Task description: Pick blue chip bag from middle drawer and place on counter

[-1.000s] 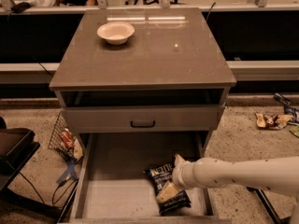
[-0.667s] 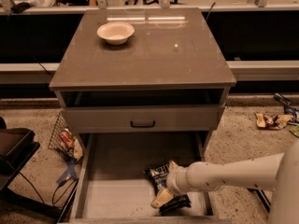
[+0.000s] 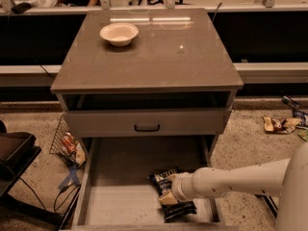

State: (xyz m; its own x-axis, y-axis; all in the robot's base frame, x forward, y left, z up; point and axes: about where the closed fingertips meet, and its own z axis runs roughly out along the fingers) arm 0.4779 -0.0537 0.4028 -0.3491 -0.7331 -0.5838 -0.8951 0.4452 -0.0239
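Note:
The blue chip bag (image 3: 166, 182) lies on the floor of the open middle drawer (image 3: 115, 206), at its right front. My white arm reaches in from the right. My gripper (image 3: 169, 192) is down on top of the bag, covering its middle; dark parts of the bag show above and below it (image 3: 179, 210). The counter (image 3: 159, 52) is the glossy grey-brown cabinet top above the drawers.
A pale bowl (image 3: 119, 33) stands at the counter's back left. A shut drawer front with a black handle (image 3: 147, 127) sits above the open drawer. Crumpled wrappers (image 3: 279, 124) lie on the floor at the right, a wire basket (image 3: 65, 141) at the left.
My arm has moved left and down into the drawer, so the gripper now rests lower on the chip bag. The bag has stayed about where it was.

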